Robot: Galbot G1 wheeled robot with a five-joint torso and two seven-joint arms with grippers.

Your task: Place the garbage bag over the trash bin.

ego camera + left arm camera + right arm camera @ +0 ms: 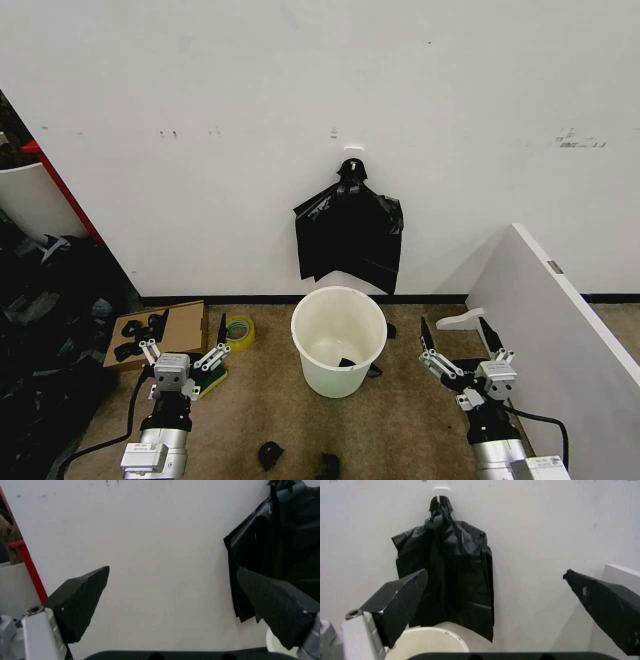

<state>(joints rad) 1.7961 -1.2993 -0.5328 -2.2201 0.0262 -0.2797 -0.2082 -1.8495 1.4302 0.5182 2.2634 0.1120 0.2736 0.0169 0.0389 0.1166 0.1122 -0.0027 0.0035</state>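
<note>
Head view: trash bin (339, 340) stands upright, mouth opening upward, unbagged.

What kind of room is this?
Probably a lab or workshop corner: bare white wall, brown carpet, black bags hung above a white bin, cardboard and tape lying about.

No readable text, label, brand, number or sign anywhere in these views.
</note>
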